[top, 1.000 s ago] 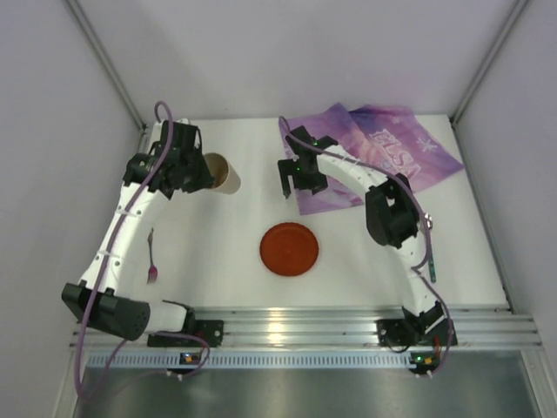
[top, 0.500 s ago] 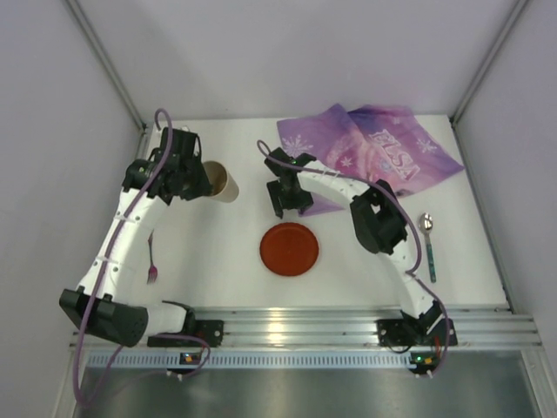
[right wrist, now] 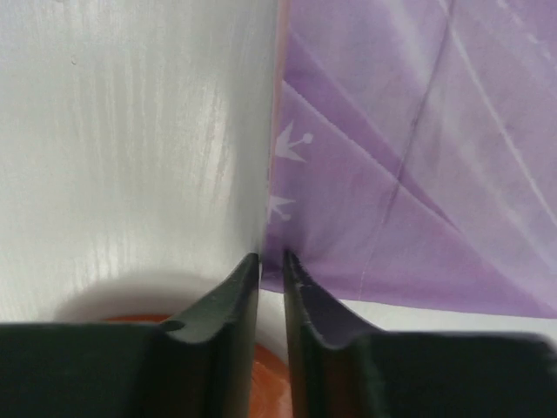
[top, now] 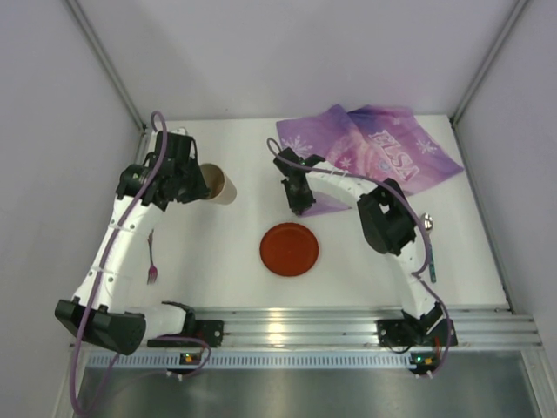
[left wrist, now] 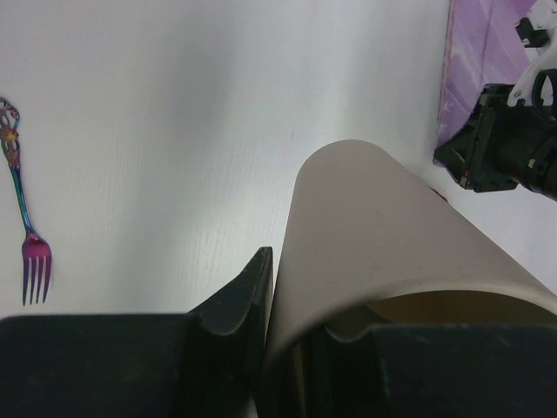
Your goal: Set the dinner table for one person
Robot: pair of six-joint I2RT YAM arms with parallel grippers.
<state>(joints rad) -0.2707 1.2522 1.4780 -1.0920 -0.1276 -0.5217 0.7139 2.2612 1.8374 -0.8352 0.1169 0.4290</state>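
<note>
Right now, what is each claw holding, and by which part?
Left claw grips the cup by its rim, one finger inside; right claw pinches the purple placemat by its edge.

**What the views keep back**

From the left wrist, the cup (left wrist: pixel 383 226) has its mouth cut off by the bottom and right edges. The left end effector (left wrist: pixel 291 305) covers much of the rim. In the top view the right arm (top: pixel 383 218) hides part of the spoon (top: pixel 426 223) handle and part of the mat (top: pixel 383 148). From the right wrist only a sliver of the plate (right wrist: pixel 130 321) shows behind the right end effector (right wrist: pixel 271 261). Whether its tips touch the mat edge cannot be told.
</note>
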